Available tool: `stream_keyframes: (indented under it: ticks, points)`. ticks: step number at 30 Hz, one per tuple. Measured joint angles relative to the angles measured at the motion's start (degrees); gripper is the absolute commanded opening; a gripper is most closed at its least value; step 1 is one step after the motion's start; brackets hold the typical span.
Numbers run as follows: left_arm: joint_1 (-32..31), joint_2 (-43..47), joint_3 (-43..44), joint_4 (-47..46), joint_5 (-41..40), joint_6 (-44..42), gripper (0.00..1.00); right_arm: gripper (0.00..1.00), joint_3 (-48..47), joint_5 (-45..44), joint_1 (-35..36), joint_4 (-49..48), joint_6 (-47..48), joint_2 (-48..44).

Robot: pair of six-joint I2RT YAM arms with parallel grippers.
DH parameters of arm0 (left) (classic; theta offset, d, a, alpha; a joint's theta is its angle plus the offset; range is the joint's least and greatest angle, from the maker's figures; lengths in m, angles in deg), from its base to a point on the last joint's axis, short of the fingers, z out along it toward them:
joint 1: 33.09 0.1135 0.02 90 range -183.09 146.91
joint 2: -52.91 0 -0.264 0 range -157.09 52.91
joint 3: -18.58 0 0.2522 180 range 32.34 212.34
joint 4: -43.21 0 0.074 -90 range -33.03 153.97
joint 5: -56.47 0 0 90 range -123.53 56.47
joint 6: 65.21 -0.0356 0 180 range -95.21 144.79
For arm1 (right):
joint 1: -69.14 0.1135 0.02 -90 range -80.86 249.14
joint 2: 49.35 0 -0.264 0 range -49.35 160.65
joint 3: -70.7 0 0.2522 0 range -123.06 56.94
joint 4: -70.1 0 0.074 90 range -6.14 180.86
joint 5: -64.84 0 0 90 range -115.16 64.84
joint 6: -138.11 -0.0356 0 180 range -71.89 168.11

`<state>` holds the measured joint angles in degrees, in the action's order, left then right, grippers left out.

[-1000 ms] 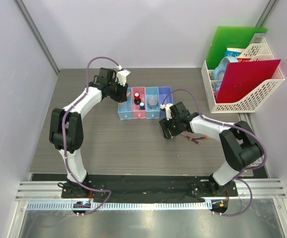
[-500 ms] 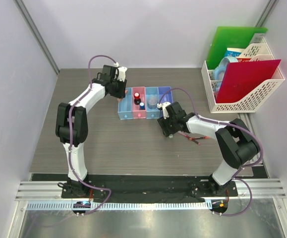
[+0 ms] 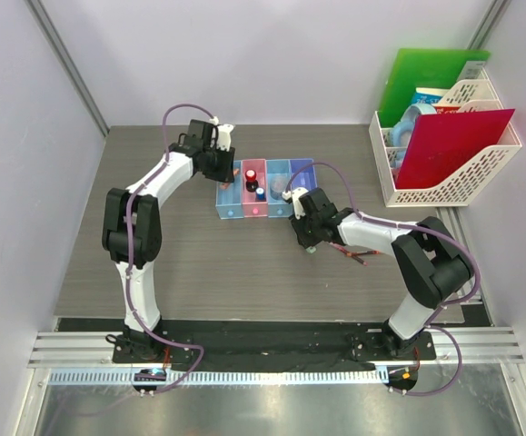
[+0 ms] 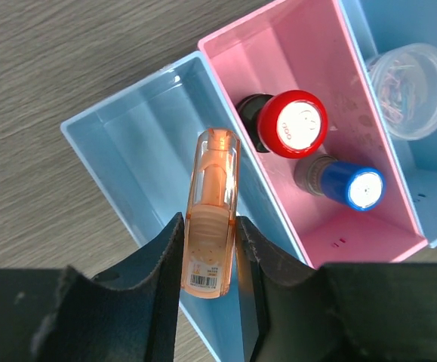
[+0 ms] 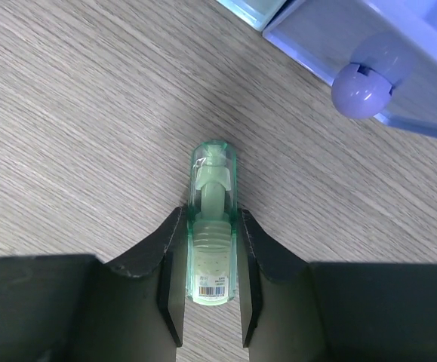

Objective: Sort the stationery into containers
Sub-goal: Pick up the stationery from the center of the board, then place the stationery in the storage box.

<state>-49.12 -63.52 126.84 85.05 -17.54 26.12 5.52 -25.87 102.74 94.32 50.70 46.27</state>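
Note:
My left gripper is shut on the orange piece, held over the leftmost light-blue bin of the containers. The pink bin holds a red-black round cap and a small blue piece. A clear round tub of small clips sits in the bin beside it. My right gripper is shut on the green piece, which lies on the table just in front of the purple-blue bin. Thin dark-red pens lie beside the right arm.
A white mesh rack with a red and a green folder stands at the back right. A round purple knob juts from the purple-blue bin's front, close to the green piece's tip.
My right gripper's jaws have closed from wide apart onto the green piece. The left gripper has shifted slightly over the bins, still holding the orange piece.

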Motion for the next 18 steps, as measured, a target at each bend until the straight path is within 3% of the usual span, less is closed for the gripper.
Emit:
stream_keyframes:
  ticks: [7, 12, 15, 18]
  points:
    - [0.0, 0.0, 0.0, 0.2, 2.8, 0.7, 0.5, 0.01, 0.0, 3.3, 0.0, 3.0, 1.5, -1.4]
    - [0.0, 1.0, 0.0, 1.4, 3.8, 1.0, 0.57, 0.01, -0.7, 9.7, 0.0, 7.2, 2.5, -7.3]
    - [0.1, 3.9, -0.3, 2.1, 3.8, 0.1, 0.61, 0.01, -4.6, 12.3, 0.0, 8.5, 2.7, -9.8]
    - [0.7, 10.1, -3.1, 1.9, 3.5, -2.2, 0.73, 0.01, -11.1, 13.5, 0.0, 8.3, 2.6, -9.4]
